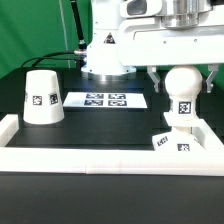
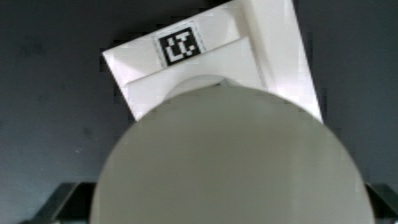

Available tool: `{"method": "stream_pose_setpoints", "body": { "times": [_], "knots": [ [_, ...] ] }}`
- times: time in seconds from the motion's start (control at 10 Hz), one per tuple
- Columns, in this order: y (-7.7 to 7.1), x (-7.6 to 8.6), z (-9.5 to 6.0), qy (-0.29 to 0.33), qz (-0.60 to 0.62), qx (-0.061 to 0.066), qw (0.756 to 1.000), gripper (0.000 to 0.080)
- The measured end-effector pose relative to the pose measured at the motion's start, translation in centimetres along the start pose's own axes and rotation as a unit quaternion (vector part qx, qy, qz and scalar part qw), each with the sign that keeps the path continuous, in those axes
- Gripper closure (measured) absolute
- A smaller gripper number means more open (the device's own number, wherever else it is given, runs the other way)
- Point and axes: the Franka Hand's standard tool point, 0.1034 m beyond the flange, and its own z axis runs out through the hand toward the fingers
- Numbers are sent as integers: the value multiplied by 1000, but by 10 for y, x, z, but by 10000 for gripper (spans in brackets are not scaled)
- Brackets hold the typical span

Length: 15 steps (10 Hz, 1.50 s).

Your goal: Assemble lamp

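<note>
Claw (image 1: 182, 80): 2 fingers hug the ball of the bulb (image 1: 183, 104) | bulb stands up tall, stem pointing straight down | base plate (image 1: 172, 143): right under the stem, very near | shade (image 1: 42, 97): far off on the exterior view's left.

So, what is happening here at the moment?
A white lamp is being put together. The gripper is shut on the bulb and holds it upright just over the base, at the exterior view's right. Whether the stem already touches the base cannot be told. The shade stands alone at the exterior view's left, beside the marker board, not yet used.
</note>
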Motion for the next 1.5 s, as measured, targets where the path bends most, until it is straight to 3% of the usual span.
{"method": "stream_pose_setpoints", "body": {
  "times": [0.2,0.5,1.0,1.1,1.3,1.4,1.5],
  "knots": [
    [0,0,0,0,75,1,997,220],
    [-1,-4,0,-12,245,13,969,220],
    [-9,-6,1,-45,477,31,877,220],
    [-8,-6,1,-46,491,32,869,220],
    [-9,-6,1,-47,502,34,863,220],
    [-9,-6,1,-46,478,35,876,155],
    [-9,-6,1,-46,429,34,901,155]
  ]
}}
